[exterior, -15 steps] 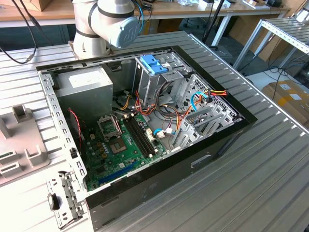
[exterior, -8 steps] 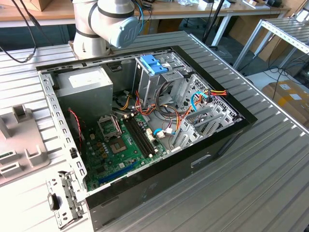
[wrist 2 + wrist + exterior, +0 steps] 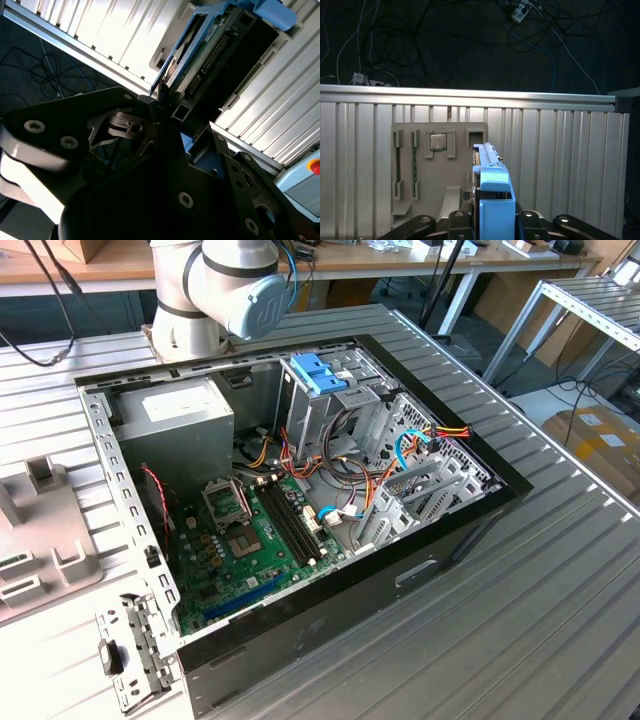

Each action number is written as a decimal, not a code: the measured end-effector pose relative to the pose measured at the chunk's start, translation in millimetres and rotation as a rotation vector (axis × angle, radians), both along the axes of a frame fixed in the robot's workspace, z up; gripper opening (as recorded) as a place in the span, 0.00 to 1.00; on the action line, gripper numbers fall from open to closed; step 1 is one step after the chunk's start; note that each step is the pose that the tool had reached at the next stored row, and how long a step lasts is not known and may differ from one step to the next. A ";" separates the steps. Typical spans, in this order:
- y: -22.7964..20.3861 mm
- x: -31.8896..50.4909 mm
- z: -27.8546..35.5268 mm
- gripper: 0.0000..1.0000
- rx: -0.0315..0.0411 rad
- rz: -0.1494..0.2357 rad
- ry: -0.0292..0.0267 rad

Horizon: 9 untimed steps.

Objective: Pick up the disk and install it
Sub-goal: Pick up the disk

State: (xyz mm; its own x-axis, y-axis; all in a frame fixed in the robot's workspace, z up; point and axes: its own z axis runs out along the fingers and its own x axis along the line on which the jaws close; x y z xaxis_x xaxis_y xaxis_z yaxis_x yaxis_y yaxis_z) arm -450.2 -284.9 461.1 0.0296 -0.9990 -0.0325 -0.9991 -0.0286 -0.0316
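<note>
Disk (image 3: 492,187): on edge over the ribbed surface (image 3: 560,165), near the grey tray (image 3: 440,165), end effector (image 3: 492,220) clamped on it; likely stiff, dense, shock-fragile; hold by the blue-railed sides, clear of the circuit board (image 3: 202,62).

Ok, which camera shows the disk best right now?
The second wrist view: the disk shows its circuit-board face, connector row and a blue rail up close. The first wrist view has it edge-on, its blue rail end held in the pincer. The exterior view covers the open computer case.
</note>
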 end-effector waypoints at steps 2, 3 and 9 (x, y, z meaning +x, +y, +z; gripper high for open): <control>0.0 0.0 3.3 0.37 0.0000 0.000 0.0000; 0.0 0.0 4.9 0.37 0.0000 0.000 0.0000; 0.0 0.0 13.4 0.37 0.0000 0.000 0.0000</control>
